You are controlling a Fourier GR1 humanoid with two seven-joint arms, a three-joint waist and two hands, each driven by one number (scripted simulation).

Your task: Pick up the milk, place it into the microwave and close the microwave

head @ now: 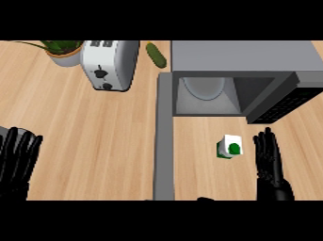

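**A:** In the head view, where's the milk?

**B:** The milk (230, 147) is a small boxy carton, white with a green patch. It stands on the pale wooden table (87, 132), just in front of the open microwave (247, 56). The right hand (271, 169) is just beside it on the right with its fingers straight and together, curled round nothing. There seems to be a thin gap between them, though I can't be sure.

**A:** And the other hand?

**B:** The left hand (11, 164) rests at the lower left, fingers spread and pointing up.

**A:** What could go wrong from here?

**B:** The carton is light and looks smooth-sided, so a sideways nudge from flat fingers could tip it or slide it away. The grey door (164, 141) sticks out towards us just to its left, which leaves a narrow lane. On the way in, the carton could also catch the hard edge at the bottom of the microwave opening. There's a glossy round plate (204, 89) inside, and a carton set down on its rim might wobble. The door can only close once the arm is out of the way.
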